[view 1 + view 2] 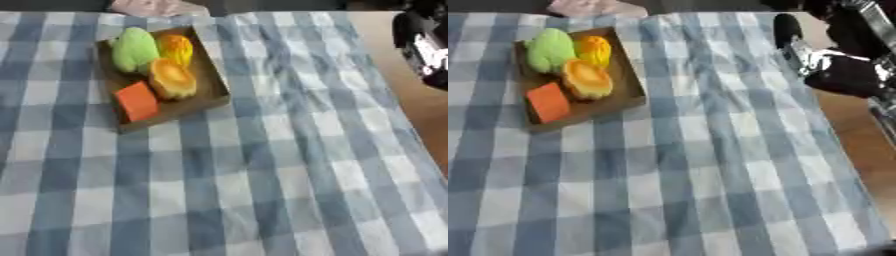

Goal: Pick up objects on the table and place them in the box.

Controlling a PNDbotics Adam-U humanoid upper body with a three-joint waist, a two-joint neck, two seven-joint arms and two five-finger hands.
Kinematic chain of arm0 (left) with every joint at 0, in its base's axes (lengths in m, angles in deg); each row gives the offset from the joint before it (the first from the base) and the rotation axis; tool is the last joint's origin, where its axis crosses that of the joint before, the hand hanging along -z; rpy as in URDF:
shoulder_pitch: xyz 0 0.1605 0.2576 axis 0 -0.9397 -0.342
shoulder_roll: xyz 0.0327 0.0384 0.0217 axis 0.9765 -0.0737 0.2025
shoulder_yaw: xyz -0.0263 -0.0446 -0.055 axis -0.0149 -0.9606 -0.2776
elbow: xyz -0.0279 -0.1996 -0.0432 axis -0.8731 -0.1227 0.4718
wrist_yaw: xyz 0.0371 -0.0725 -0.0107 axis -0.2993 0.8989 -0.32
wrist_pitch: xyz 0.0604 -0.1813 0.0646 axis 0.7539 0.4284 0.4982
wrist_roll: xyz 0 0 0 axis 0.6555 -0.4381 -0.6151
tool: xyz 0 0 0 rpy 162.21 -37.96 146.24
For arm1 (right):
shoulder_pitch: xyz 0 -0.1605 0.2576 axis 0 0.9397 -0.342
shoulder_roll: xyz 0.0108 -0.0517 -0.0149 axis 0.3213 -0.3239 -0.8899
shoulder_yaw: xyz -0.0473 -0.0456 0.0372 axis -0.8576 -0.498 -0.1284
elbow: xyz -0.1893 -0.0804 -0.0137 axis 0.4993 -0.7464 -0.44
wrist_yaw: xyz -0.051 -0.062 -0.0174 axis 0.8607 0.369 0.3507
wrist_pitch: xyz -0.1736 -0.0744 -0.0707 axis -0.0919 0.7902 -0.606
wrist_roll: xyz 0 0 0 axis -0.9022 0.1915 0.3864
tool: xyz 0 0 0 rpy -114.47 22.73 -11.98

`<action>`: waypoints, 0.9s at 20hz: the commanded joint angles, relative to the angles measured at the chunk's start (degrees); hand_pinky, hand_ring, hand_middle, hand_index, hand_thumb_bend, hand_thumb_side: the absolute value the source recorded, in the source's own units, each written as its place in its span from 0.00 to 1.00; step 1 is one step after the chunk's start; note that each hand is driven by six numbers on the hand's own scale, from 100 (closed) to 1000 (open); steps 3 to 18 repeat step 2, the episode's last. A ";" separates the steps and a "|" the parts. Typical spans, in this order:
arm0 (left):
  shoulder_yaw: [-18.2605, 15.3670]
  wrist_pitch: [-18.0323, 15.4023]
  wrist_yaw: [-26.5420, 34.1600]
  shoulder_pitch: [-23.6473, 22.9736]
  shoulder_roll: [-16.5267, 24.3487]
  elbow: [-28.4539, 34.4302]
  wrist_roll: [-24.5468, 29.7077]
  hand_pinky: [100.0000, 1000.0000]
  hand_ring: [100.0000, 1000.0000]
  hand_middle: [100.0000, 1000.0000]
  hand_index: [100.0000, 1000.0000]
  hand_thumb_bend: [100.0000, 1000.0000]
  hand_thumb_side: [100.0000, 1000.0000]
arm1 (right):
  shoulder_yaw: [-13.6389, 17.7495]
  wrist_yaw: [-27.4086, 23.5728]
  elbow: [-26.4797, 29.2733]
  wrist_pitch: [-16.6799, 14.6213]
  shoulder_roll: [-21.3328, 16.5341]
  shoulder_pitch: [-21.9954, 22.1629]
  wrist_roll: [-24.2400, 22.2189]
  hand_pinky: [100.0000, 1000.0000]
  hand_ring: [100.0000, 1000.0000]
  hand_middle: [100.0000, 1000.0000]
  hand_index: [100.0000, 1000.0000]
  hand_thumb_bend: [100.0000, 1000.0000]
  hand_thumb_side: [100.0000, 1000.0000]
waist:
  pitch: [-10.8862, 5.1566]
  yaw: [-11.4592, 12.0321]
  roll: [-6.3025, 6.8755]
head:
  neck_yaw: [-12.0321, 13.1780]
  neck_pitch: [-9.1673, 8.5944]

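On checked cloth (pixel 262 190), box (pixel 214 82), four unlabelled items

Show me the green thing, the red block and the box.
green thing (pixel 134 49), left eye view, its rounded top.
red block (pixel 137 101), left eye view, its top face.
box (pixel 214 75), left eye view, right wall.

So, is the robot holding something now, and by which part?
Nothing seems held. The right hand is off the table's right edge, and nothing shows in it. All four objects lie in the box. The left hand is not visible.
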 commanded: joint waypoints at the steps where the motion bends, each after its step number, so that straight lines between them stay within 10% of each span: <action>1: -1.24 -0.44 -0.03 -1.34 -0.92 0.92 -0.70 0.88 0.70 0.73 0.87 0.00 0.67 | 0.73 -1.14 0.83 -1.52 -0.10 -0.02 -0.28 0.79 0.77 0.75 0.86 0.00 0.34 | -1.43 0.09 0.00 | -0.52 -0.06; 18: -1.22 -0.35 -0.01 -1.77 -1.40 0.92 -0.56 0.88 0.70 0.73 0.88 0.00 0.68 | 0.68 -1.41 0.83 -2.05 0.22 0.08 -0.31 0.79 0.77 0.75 0.86 0.00 0.35 | -1.48 0.14 -0.08 | -0.63 -0.10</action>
